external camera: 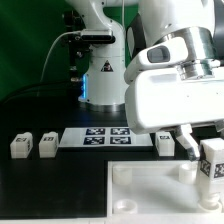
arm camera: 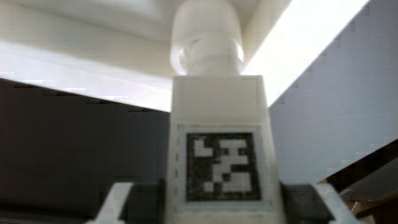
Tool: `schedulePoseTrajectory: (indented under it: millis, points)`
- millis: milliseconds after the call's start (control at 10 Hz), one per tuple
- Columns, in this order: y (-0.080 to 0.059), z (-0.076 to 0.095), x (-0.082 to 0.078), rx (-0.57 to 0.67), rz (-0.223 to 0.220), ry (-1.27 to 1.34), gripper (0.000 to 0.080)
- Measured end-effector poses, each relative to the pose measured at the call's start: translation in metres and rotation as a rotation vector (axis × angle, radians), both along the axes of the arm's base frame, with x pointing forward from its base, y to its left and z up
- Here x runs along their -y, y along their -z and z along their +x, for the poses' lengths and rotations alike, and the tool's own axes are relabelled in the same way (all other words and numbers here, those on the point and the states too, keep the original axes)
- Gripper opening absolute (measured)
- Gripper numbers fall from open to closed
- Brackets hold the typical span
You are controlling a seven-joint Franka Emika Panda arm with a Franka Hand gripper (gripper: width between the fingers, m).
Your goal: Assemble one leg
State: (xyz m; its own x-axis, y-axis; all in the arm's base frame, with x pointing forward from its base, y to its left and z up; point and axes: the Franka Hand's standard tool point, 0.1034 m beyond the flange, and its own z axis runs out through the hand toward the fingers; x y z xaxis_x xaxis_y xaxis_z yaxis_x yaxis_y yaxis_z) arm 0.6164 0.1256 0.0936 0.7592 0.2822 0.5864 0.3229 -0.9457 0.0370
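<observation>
Leg (arm camera: 222, 110) gripped between pincer (arm camera: 222, 195) fingers, tagged face showing, near white tray (external camera: 150, 195).

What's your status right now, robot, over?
Gripper shut on the leg. Leg upright at the tray edge. Nothing blocking it in view.

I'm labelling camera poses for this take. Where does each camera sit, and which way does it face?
Exterior view: off the arm, facing across the black table at the marker board; the arm and hand fill the exterior view's right.
Wrist view: on the wrist, looking along the hand; its fingers and the leg show.
Shared: the tagged leg held in the hand.
</observation>
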Motion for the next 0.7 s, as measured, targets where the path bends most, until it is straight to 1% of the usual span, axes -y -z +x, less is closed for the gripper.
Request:
schedulePoseTrajectory:
  millis: [100,200,300,500,700]
  points:
    - [0.0,0.001,0.0,0.002,-0.002,-0.002,0.0294]
    - [0.001,0.004,0.004,0.007,-0.004,0.001,0.0294]
    - [0.005,0.003,0.009,-0.001,-0.01,0.0,0.0294]
    - [0.012,0.001,0.009,-0.012,-0.011,0.0,0.0294]
    - [0.013,0.003,0.01,0.0,-0.01,0.0,0.0294]
